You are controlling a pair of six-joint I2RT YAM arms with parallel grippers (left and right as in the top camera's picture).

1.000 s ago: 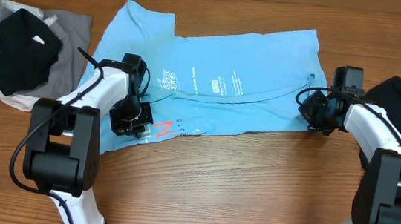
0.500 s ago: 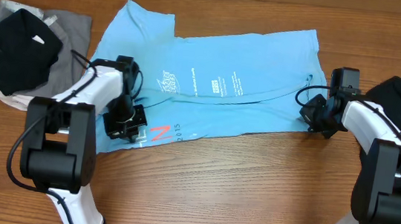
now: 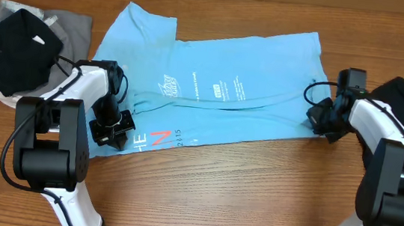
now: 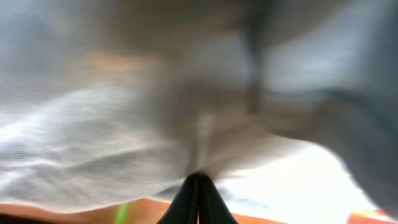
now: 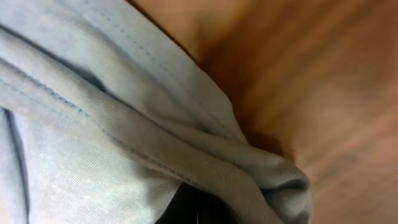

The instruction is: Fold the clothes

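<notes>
Blue T-shirt (image 3: 219, 92) lies lengthwise between my left gripper (image 3: 112, 128), clenched on its near-left corner, and my right gripper (image 3: 321, 122) — clenched on its right edge.

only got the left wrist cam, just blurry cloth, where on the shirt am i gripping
Observer: The left gripper is shut on the light blue T-shirt at its lower left corner as seen from overhead, beside the red lettering.
Operator: and the right arm
Observer: The right gripper is shut on the shirt's lower right corner, fabric bunched in it.
Operator: anything else around
Observer: A small black garment on grey cloth at far left, a larger black garment at far right.
</notes>
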